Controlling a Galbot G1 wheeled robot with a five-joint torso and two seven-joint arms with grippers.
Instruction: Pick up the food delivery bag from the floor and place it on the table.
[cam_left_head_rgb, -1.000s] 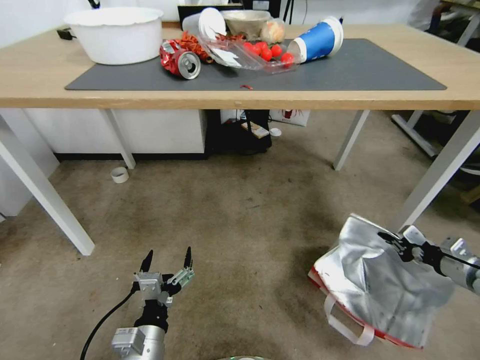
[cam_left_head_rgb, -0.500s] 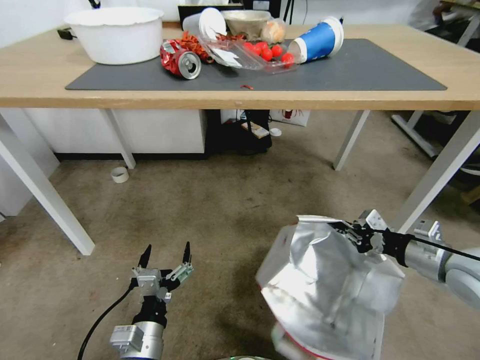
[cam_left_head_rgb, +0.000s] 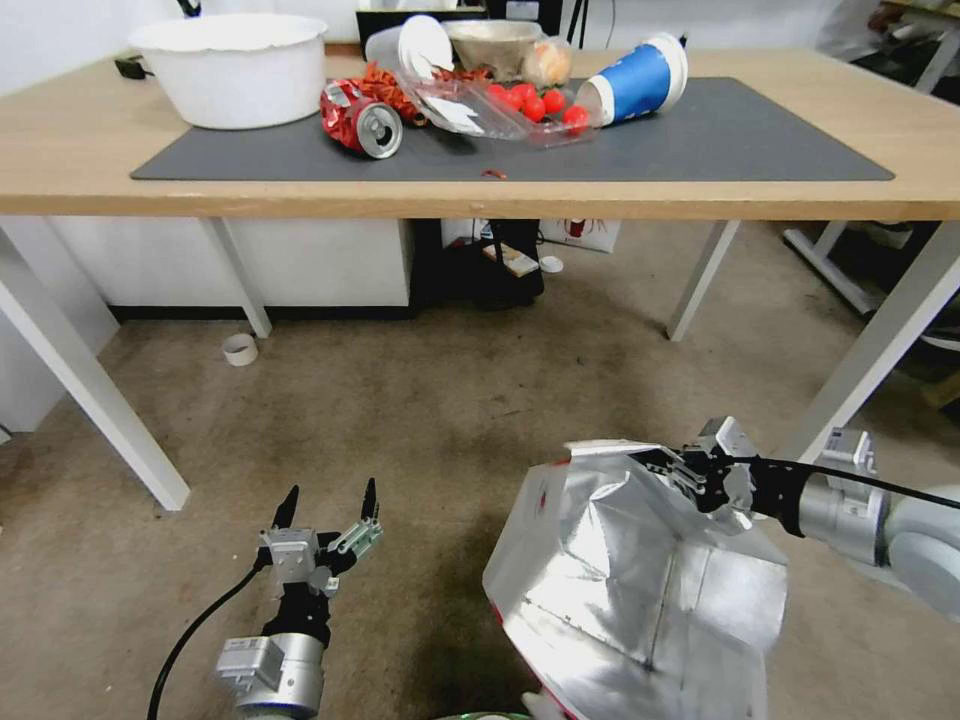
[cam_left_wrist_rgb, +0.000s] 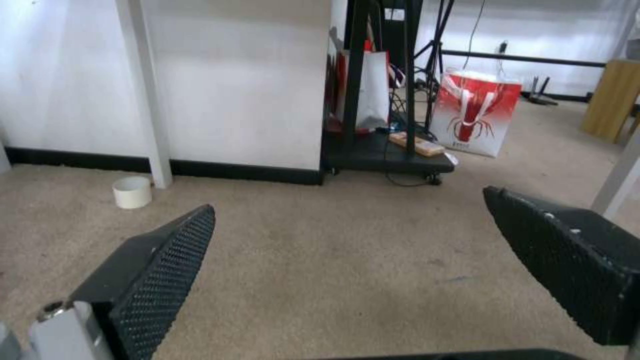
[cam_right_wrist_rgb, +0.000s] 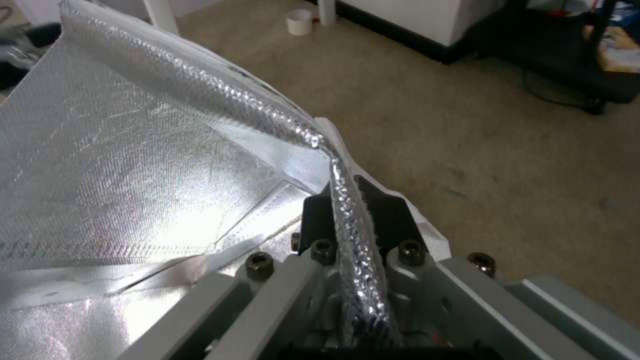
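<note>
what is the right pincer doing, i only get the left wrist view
Observer: The right pincer is shut on the top rim of the large boxy white bag with crinkly silver foil lining.
Operator: where's the bag versus the table
Observer: Below and in front of the light wood tabletop, over the beige carpet floor.
Operator: is my left pincer near it
Observer: No, the left pincer hangs apart, on the bag's left.
</note>
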